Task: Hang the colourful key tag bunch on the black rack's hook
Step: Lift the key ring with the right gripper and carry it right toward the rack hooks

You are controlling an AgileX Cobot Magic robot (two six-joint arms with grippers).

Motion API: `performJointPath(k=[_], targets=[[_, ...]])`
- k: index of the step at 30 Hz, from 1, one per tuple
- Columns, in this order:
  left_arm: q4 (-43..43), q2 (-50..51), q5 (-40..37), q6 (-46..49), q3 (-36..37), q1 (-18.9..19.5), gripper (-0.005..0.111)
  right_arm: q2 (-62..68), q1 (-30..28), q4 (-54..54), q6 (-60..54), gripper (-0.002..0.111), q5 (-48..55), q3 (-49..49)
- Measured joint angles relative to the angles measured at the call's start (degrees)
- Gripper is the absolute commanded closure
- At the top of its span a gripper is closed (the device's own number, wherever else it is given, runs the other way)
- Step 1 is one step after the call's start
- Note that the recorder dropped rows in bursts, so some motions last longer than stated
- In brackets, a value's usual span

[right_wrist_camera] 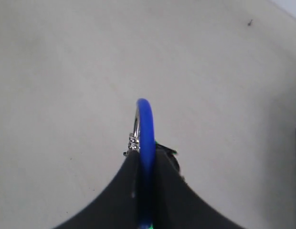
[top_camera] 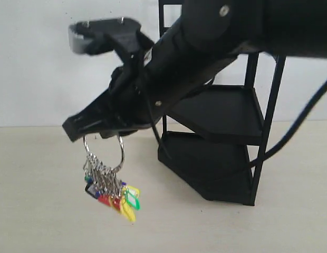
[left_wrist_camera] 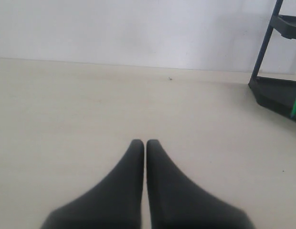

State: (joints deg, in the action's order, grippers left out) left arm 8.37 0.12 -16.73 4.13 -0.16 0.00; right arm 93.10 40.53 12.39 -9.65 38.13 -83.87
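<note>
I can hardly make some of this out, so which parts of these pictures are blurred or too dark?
Exterior view: the right arm looms near-black, almost detail-less, while the colourful key tag bunch under the right hand is fairly sharp. Left wrist view: the left hand is soft-edged, the table evenly lit. Right wrist view: the bunch's blue ring looks slightly blurred.

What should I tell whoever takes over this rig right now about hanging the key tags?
Right gripper: shut on the colourful key tag bunch, pinching its large ring. The tags dangle below, left of the black rack in the exterior view.
Left gripper: shut, empty, over the table.
Done: bunch grasped and hanging from the gripper.
Left: carry it to the rack and loop the ring over the hook, which no view shows.
</note>
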Motion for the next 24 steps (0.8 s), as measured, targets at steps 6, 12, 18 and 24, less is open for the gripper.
performJointPath(k=[6,12,18,24], targets=[[0.00,0.00,0.00,0.00,0.00,0.00,0.102,-11.30,0.00,-0.83,1.20,0.108,3.05,0.00],[0.00,0.00,0.00,0.00,0.00,0.00,0.102,-20.45,0.00,-5.43,4.67,0.108,5.02,4.47],[0.00,0.00,0.00,0.00,0.00,0.00,0.102,-27.77,0.00,-17.96,13.54,0.108,6.79,11.16],[0.00,0.00,0.00,0.00,0.00,0.00,0.102,-35.75,0.00,-34.09,24.06,0.108,10.75,11.43]])
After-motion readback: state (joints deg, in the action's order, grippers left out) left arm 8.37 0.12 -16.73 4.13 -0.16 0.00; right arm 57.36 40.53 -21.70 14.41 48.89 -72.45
